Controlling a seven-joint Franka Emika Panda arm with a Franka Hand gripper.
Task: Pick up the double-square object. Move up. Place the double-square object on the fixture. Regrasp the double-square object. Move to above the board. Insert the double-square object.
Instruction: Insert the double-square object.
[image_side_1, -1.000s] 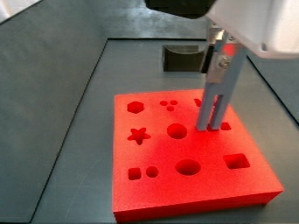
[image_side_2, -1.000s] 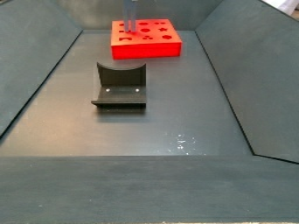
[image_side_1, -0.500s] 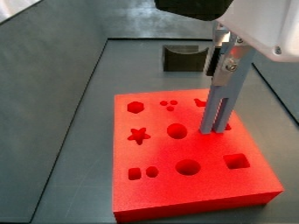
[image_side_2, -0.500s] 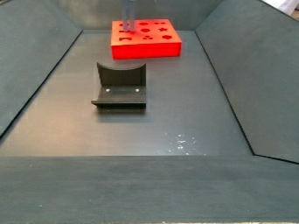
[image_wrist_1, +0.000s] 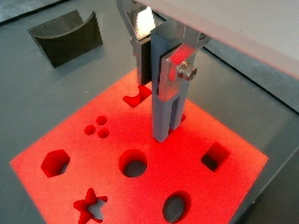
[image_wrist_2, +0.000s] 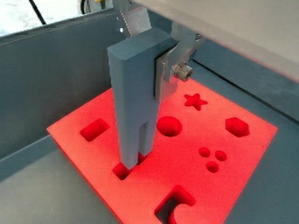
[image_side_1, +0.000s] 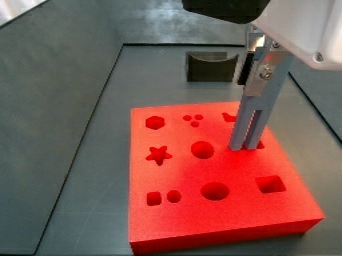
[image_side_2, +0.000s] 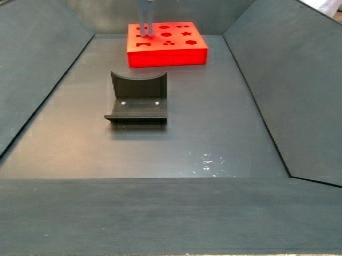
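The gripper (image_side_1: 254, 52) stands above the far right part of the large bright red rectangular board (image_side_1: 221, 215), clenched on the top of the small pale blue-grey elongated double-square object (image_side_1: 250, 110). A flat silver finger (image_wrist_1: 177, 70) presses against the upper side of that block in a wrist view, and the other wrist view shows the block (image_wrist_2: 135, 96) hanging upright below the fingers, its lower end split into 2 prongs that meet the red board (image_wrist_2: 233, 166) at a square-edged hole near one edge of the slab.

The main risk, as I judge it, is a jam at the hole's mouth. If the 2 prongs are slightly off the opening, or the block is tilted in the grip, pushing down would catch an edge on the red surface and could twist the block between the pads or shove the board across the floor. I cannot tell from these pictures how deep the prongs already sit, so letting go too soon might leave the block leaning and only part way in.

The block is directly under the gripper, gripped at its top, with most of its length clear below the fingers. The dark grey-brown fixture (image_side_2: 138, 96) with its curved notch stands empty on the floor, well apart from the board (image_side_2: 181, 55) and nearer the middle of the enclosure.
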